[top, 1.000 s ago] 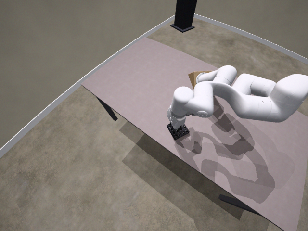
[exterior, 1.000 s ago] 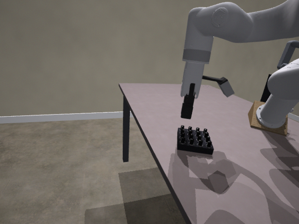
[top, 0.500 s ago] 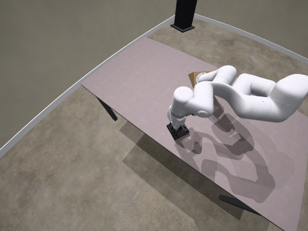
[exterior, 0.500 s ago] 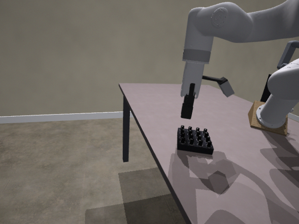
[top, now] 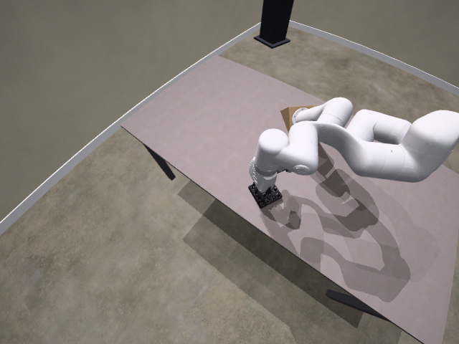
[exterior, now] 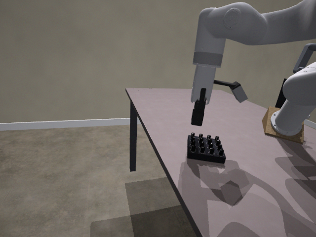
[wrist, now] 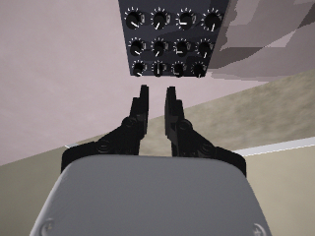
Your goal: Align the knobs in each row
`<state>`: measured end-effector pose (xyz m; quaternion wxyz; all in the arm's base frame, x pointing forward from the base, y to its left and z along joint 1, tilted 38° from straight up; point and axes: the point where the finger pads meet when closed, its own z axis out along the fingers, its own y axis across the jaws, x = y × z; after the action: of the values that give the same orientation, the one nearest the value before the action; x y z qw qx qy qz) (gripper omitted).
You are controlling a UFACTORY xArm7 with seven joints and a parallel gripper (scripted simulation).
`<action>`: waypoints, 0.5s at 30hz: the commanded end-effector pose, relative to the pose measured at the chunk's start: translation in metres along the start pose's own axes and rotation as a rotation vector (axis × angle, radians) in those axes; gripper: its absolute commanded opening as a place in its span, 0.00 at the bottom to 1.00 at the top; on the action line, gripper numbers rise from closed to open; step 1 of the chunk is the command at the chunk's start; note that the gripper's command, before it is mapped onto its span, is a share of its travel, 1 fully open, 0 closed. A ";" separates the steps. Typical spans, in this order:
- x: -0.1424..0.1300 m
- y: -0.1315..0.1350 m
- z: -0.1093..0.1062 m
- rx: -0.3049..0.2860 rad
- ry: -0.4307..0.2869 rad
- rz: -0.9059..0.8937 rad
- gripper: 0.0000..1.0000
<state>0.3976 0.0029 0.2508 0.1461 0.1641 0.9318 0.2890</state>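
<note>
Near the long edge of the pale pinkish table, the black knob box sits flat on the tabletop, its knobs facing up. In the exterior view you can make out four rows of four small black knobs.

Your gripper hangs above the box, pointing down and slightly tilted, apart from the knobs. Its two black fingers stand a little way apart, roughly parallel, with nothing between them. From the top, the white arm covers part of the box and hides the fingertips from you.

In the wrist view, the box lies beyond the fingertips and is cut off by the upper border, showing you three knobs in each of four columns. White lines in the leftmost column slant down to the right. In the second column, the two farther lines slant down to the left, while the nearest looks upright. The third column's lines run toward the left. The printed names are too small to read.

The arm's foot is bolted to a wooden block, well apart from the box.

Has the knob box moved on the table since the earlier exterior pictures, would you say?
No. The knob box sits in the same place relative to the table's long edge.
</note>
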 end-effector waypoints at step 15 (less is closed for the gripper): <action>-0.001 0.000 0.004 -0.001 -0.003 0.000 0.19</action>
<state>0.3987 0.0043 0.2485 0.1462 0.1642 0.9318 0.2890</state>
